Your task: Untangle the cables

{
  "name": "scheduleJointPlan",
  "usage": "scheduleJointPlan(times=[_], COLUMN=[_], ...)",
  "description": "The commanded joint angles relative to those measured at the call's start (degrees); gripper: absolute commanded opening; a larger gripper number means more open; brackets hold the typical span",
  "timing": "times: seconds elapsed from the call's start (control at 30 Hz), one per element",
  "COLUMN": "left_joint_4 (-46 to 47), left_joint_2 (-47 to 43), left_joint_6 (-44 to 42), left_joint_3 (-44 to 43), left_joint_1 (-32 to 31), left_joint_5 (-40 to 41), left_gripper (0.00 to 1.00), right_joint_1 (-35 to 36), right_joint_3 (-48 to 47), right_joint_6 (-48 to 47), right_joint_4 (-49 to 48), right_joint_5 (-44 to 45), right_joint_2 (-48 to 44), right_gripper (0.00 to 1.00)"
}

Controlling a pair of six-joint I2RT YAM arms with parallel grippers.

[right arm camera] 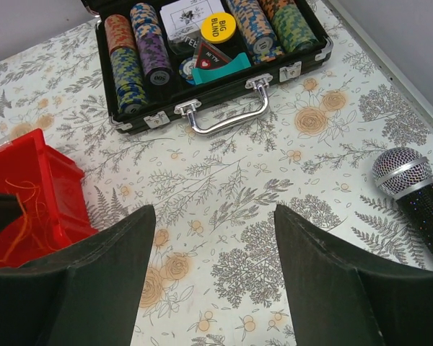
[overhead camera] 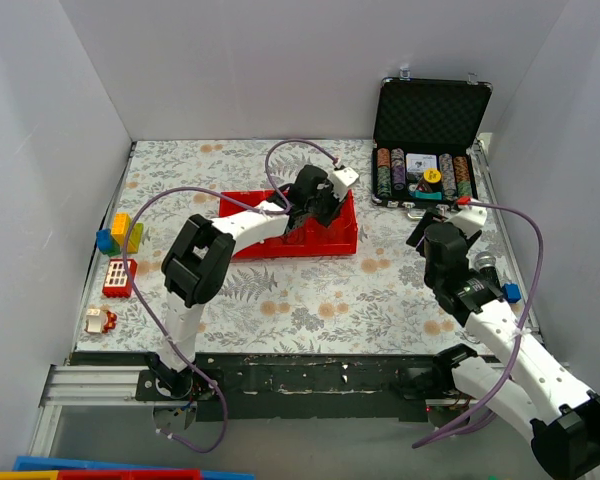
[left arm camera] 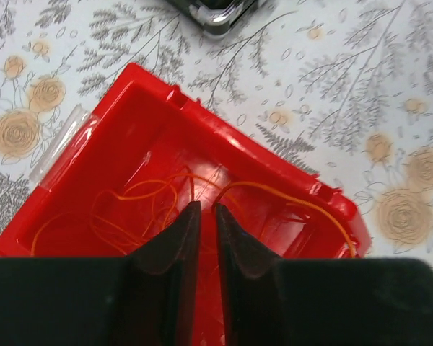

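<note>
Thin orange cables [left arm camera: 159,189] lie in loose, flat loops on the floor of the red bin [left arm camera: 224,133], strung out along its length, with one long strand arcing toward a corner. The left gripper [left arm camera: 203,210] hangs right over them, fingers nearly together with just a slit between. Is it pinching a strand? No. Bin walls hem it in. The right gripper [right arm camera: 213,210] gapes wide and empty above the flowered tablecloth [right arm camera: 224,187], between the bin, the poker chip case [right arm camera: 224,81] and the microphone [right arm camera: 404,173].
</note>
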State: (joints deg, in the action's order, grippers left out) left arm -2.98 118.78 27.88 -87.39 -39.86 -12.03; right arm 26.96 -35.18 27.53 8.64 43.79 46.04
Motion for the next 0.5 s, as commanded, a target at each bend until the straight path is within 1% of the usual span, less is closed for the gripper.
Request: scheduleJointPlan(times=[0.0,0.1,0.13,0.2,0.33,0.43,0.47], left_joint_4=[-2.38,-0.28,0.34,0.43,-0.27,-1.06,-1.93], left_joint_2=[-2.32,-5.13,-6.01,-6.89,-8.47,-9.71,-10.14], left_joint_6=[-3.08,-5.46,-6.42,-7.83,-9.24,-10.03,-10.38], left_joint_3=[-1.9,0.81,1.26,1.18,-1.1,-3.3,-4.27], left_joint_1=[0.39,0.39,0.39,0.48,0.83,1.1,1.18], left_joint_5=[5.09,3.77,3.68,4.64,5.97,4.74,4.04], left_gripper=[0.23,0.66,0.7,0.75,0.76,0.77,0.78], right_joint_1=[-1.12,-2.0,-2.17,-2.35,-2.53,-2.79,-3.05], right_joint_3=[-4.28,-4.9,-4.99,-5.25,-7.62,-9.64,-10.52], right_joint_6=[3.66,5.34,5.43,5.6,7.27,14.19,17.26], right_joint_4=[5.14,8.05,8.32,8.49,13.22,21.64,24.81], right_joint_5=[1.74,0.42,-0.02,-0.81,0.76,3.75,4.11], right_joint_2=[1.15,2.12,2.56,3.35,4.84,6.86,7.91], right_gripper=[0.75,0.77,0.77,0.77,0.77,0.79,0.82])
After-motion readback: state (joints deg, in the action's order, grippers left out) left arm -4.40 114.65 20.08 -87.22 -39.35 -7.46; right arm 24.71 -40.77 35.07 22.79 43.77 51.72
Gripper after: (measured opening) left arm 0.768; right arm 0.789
